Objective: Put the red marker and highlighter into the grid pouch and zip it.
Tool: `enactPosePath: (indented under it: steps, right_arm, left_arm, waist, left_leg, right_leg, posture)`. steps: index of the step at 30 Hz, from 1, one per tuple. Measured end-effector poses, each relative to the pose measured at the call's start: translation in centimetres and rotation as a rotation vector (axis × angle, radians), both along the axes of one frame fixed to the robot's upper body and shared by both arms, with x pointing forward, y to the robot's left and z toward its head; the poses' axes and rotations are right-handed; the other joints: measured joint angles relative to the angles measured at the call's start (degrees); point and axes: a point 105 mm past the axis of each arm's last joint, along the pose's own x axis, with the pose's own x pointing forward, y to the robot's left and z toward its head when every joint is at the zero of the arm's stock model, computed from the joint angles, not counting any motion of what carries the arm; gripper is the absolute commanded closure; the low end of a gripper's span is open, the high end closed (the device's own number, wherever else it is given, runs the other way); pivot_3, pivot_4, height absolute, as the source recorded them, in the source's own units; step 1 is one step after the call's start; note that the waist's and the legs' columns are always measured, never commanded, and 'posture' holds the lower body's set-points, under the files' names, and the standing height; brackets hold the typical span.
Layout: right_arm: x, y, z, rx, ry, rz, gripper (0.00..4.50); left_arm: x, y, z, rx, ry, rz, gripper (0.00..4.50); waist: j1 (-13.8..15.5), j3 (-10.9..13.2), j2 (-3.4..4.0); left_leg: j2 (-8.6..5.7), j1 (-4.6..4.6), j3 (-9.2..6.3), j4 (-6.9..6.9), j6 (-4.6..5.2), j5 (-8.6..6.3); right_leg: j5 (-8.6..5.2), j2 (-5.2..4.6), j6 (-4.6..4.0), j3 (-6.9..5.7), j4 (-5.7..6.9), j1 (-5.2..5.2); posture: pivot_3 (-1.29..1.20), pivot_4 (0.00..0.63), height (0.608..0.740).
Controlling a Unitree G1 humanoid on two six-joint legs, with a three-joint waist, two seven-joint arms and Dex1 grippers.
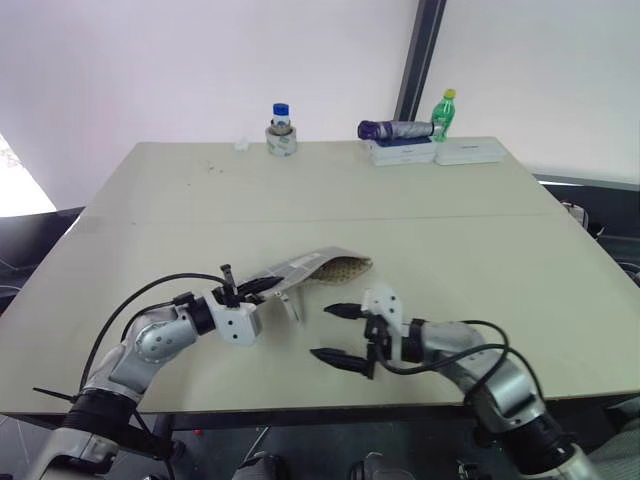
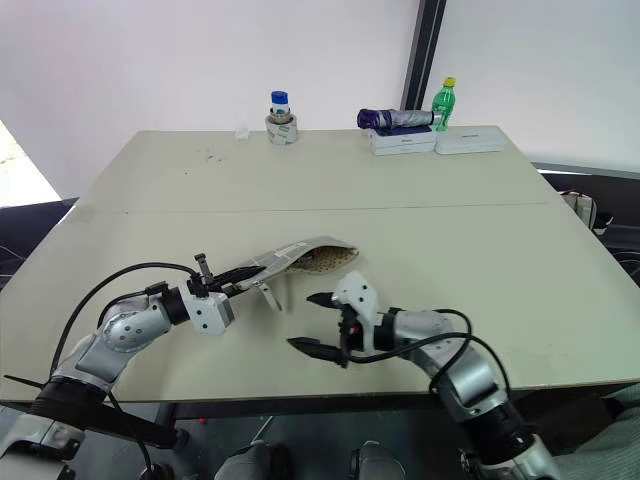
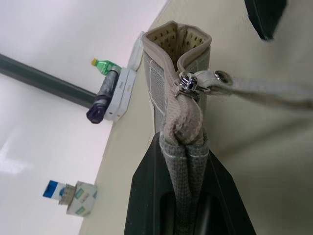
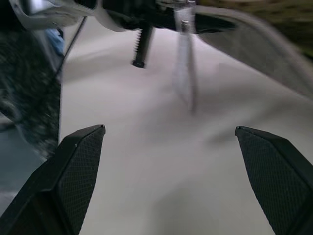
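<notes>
table (image 1: 420, 230) held everything | pouch (image 1: 318, 268) was lifted off it at near end, far mouth gaping, pull strap (image 3: 264, 88) hanging | left gripper (image 1: 252, 290) was clamped on pouch's near end | right gripper (image 1: 338, 333) stood beside pouch, jaws wide, empty

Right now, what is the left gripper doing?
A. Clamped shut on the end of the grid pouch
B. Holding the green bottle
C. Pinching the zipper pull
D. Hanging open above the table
A: the left gripper is shut on the grid pouch, pinching its fabric end, with the zipper pull hanging free.
</notes>
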Motion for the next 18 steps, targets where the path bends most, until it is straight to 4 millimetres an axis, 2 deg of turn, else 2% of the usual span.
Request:
enactPosePath:
  steps: [4, 10, 12, 14, 18]
  right_arm:
    - [1.4, 1.8, 0.0, 0.023, 0.005, -0.022, 0.08]
    - [2.1, 4.5, 1.8, 0.109, -0.005, -0.011, 0.08]
    - [2.2, 4.8, 1.7, 0.115, 0.002, -0.011, 0.61]
    - [2.3, 4.8, 1.4, 0.120, 0.019, -0.020, 1.37]
    - [2.3, 4.9, 1.4, 0.125, 0.027, -0.019, 3.58]
  left_arm:
    - [0.1, 0.1, 0.2, 0.011, -0.008, 0.001, 4.50]
    - [0.1, 0.1, 0.0, 0.012, 0.001, 0.001, 4.50]
    - [0.1, 0.1, -0.1, 0.011, 0.003, 0.001, 4.50]
    - [0.1, 0.0, -0.1, 0.003, 0.004, 0.002, 4.50]
    - [0.1, -0.1, -0.3, 0.000, 0.003, 0.004, 4.50]
  waist:
    - [0.1, 0.0, 0.00]
    - [0.2, 0.0, -0.01]
    - [0.2, 0.0, -0.01]
    - [0.1, 0.0, -0.01]
    - [0.0, 0.0, -0.01]
  left_leg:
    - [-0.01, 0.00, 0.04, 0.00, 0.01, 0.00]
    - [-0.01, -0.01, 0.04, 0.01, 0.00, 0.00]
    - [-0.02, -0.01, 0.04, 0.01, 0.00, 0.00]
    - [-0.02, -0.01, 0.04, 0.01, 0.00, 0.00]
    - [-0.01, -0.01, 0.03, -0.01, 0.00, 0.00]
  right_leg:
    - [0.00, 0.01, 0.00, 0.00, 0.00, 0.00]
    - [0.00, 0.00, 0.01, -0.01, 0.00, 0.01]
    - [0.00, 0.00, 0.01, 0.00, 0.00, 0.01]
    - [0.00, 0.00, 0.01, 0.00, 0.00, 0.01]
    - [0.00, 0.01, 0.01, 0.00, 0.00, 0.00]
  posture:
    - [0.00, 0.150, 0.738]
    - [0.00, 0.150, 0.738]
    - [0.00, 0.150, 0.738]
    - [0.00, 0.150, 0.738]
    - [0.00, 0.150, 0.738]
